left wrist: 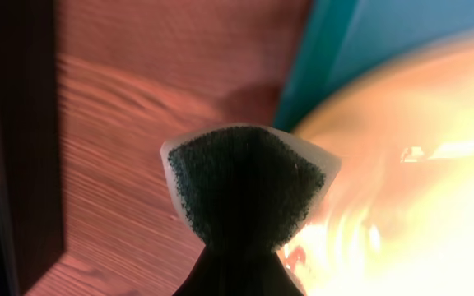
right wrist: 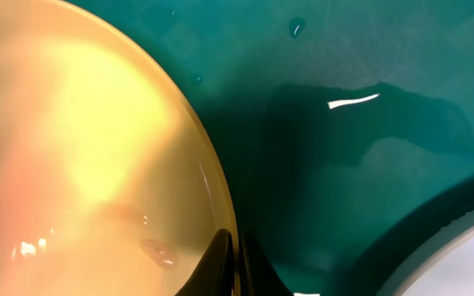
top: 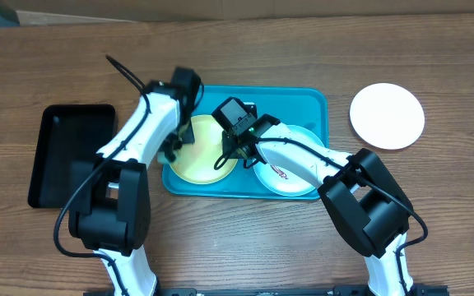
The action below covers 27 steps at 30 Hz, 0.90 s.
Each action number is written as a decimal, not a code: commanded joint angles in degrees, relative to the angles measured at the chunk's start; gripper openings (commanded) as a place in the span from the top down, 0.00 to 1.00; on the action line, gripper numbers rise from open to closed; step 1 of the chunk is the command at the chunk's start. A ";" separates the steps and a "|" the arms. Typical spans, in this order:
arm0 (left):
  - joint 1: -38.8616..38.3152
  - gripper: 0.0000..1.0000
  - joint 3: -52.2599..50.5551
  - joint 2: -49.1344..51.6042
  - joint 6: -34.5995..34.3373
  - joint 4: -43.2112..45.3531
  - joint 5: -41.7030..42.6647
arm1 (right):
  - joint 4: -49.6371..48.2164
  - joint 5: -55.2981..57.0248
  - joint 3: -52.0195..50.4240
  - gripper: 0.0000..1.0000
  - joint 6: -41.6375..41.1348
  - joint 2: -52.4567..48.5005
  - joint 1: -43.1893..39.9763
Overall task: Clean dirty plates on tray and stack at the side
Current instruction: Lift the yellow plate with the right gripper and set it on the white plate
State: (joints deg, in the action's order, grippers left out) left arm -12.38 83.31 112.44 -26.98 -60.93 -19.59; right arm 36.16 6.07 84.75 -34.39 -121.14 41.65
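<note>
The right gripper (right wrist: 235, 251) pinches the right rim of the yellow plate (right wrist: 81, 164), and the left gripper (top: 174, 146) clamps a folded green sponge (left wrist: 245, 185) at its left edge. For a good scrub, I judge the right should pin the rim steady while the sponge sweeps rightward across the face. The plate lies face-up in the left half of the teal tray (top: 303, 103); being round, it has no long axis.

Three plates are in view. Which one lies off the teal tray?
The plain white plate on the bare table, right of the tray. The yellow plate and the white plate marked red both sit inside the tray.
</note>
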 commanded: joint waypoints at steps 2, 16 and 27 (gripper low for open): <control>0.46 0.96 8.68 0.15 -2.16 -2.05 2.29 | 1.75 2.95 3.80 0.96 5.84 1.44 -0.52; 4.87 0.96 14.73 -1.20 4.28 -2.93 16.55 | 12.15 39.52 20.11 0.96 23.26 4.68 -0.52; 6.62 0.96 14.16 -1.18 4.33 -1.62 20.76 | 7.32 65.53 20.87 0.96 43.50 4.68 -0.52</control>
State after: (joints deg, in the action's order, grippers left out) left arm -5.26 96.82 112.42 -23.59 -62.98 -1.19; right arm 44.91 60.10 103.98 0.05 -118.50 41.52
